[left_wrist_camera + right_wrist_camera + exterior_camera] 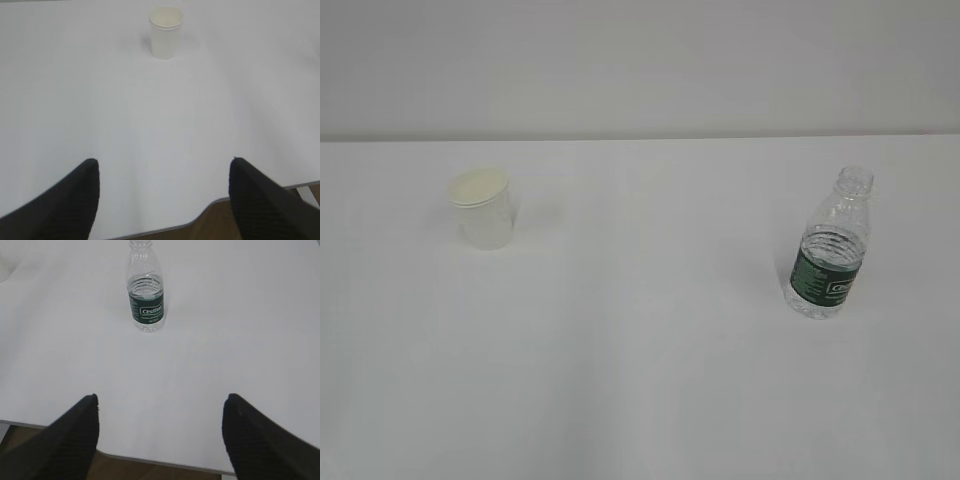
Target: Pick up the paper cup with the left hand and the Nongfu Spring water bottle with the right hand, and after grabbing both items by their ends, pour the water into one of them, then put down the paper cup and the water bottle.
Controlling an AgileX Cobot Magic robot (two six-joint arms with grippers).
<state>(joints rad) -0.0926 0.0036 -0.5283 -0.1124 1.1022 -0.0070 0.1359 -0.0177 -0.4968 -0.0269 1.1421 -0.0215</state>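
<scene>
The white paper cup (482, 208) stands upright on the left of the white table, and the left wrist view shows the paper cup (165, 31) far ahead. My left gripper (163, 163) hovers open over the table's near edge, nothing between its fingers. The C'estbon water bottle (830, 248), clear with a dark green label and no cap, stands upright on the right; water fills it to about the shoulder. In the right wrist view the bottle (145, 290) is well ahead of my right gripper (160, 398), which is open and empty. Neither arm shows in the exterior view.
The white table (640, 380) runs back to a pale wall. Its near edge (165, 231) lies under the left gripper, with brown floor beyond. The same near edge (165, 464) crosses below the right gripper.
</scene>
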